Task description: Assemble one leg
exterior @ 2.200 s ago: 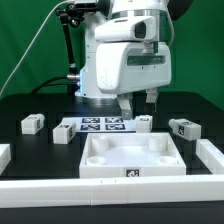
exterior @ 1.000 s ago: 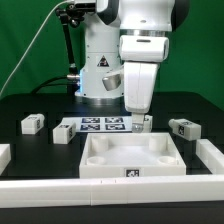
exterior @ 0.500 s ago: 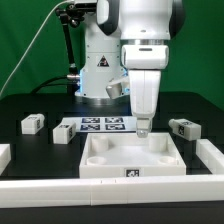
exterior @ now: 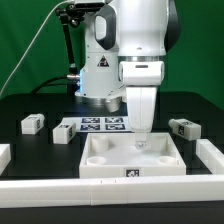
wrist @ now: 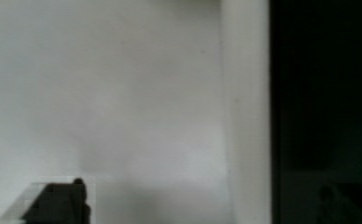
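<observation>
The large white square tray-like piece [exterior: 130, 152] lies at the front middle of the black table. My gripper [exterior: 140, 141] hangs low over its far right part, fingers pointing down. In the wrist view the two dark fingertips [wrist: 55, 202] stand far apart with only the white tray and some black table between them, so the gripper is open and empty. Legs with marker tags lie at the exterior view's left [exterior: 32, 123], beside the tray's far left corner [exterior: 64, 133], and at the right [exterior: 183, 127]. The leg that lay behind the tray's far right edge is hidden by the gripper.
The marker board [exterior: 103, 124] lies behind the tray. White rails run along the front [exterior: 110, 186] and the right side [exterior: 210, 152]. The robot base [exterior: 98, 75] stands at the back.
The gripper has turned, come down and moved forward from above the marker board's right end to low over the tray's far right part. The leg there is now hidden.
</observation>
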Controlling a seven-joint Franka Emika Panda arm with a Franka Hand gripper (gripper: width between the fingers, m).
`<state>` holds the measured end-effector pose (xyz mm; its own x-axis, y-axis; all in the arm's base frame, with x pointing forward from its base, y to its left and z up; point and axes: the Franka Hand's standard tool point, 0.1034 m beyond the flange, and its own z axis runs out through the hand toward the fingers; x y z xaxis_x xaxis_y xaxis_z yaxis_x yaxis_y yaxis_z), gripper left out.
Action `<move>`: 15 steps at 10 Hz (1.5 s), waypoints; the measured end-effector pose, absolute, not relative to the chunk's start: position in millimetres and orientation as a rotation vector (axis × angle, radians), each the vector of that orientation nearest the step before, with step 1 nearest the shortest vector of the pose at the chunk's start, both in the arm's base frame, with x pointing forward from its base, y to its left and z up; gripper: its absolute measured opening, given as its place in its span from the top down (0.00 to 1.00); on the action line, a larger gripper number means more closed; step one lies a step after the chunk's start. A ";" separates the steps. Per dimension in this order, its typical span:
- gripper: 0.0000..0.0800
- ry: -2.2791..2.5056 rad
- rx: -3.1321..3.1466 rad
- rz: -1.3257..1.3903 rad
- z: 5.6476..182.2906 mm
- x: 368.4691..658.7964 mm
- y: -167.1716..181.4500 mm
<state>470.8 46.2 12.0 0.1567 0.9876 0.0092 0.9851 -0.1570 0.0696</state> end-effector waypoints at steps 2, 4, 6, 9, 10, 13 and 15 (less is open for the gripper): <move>0.19 2.005 2.357 0.079 11.8 470.5 45.0; 0.52 2.005 2.357 0.078 11.7 470.2 45.0; 0.74 2.005 2.358 0.077 11.4 469.8 45.0; 0.92 2.006 2.358 0.075 11.0 469.2 45.0; 0.92 2.006 2.358 0.075 11.0 469.1 45.0; 0.92 2.006 2.358 0.075 11.0 469.1 45.0; 0.92 2.014 2.353 0.070 10.9 469.1 45.2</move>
